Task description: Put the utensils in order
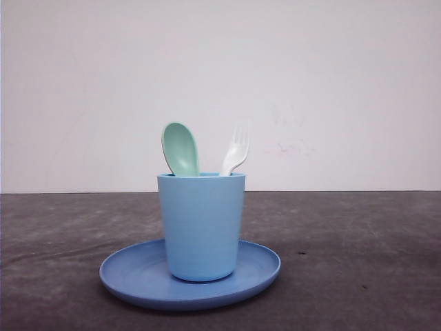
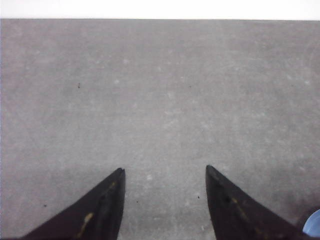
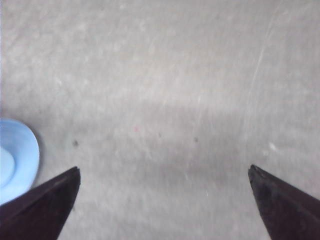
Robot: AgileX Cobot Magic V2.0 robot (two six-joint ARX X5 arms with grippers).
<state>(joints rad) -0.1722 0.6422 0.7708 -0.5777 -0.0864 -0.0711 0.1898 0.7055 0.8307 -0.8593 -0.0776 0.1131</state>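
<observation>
In the front view, a mint-green spoon (image 1: pixel 180 148) and a white fork (image 1: pixel 236 149) stand upright in a light blue cup (image 1: pixel 200 224), heads up; their handles are hidden inside it. The cup rests on a round blue plate (image 1: pixel 131 272) on the grey table. My left gripper (image 2: pixel 165 171) is open over bare table, nothing between its dark fingers, with a sliver of the plate (image 2: pixel 313 224) beside it. My right gripper (image 3: pixel 164 170) is open wide over bare table, and the plate's rim (image 3: pixel 17 157) lies off to one side.
A dark grey tabletop (image 1: pixel 358 262) stretches around the plate on both sides. A plain white wall (image 1: pixel 331 83) stands behind the table.
</observation>
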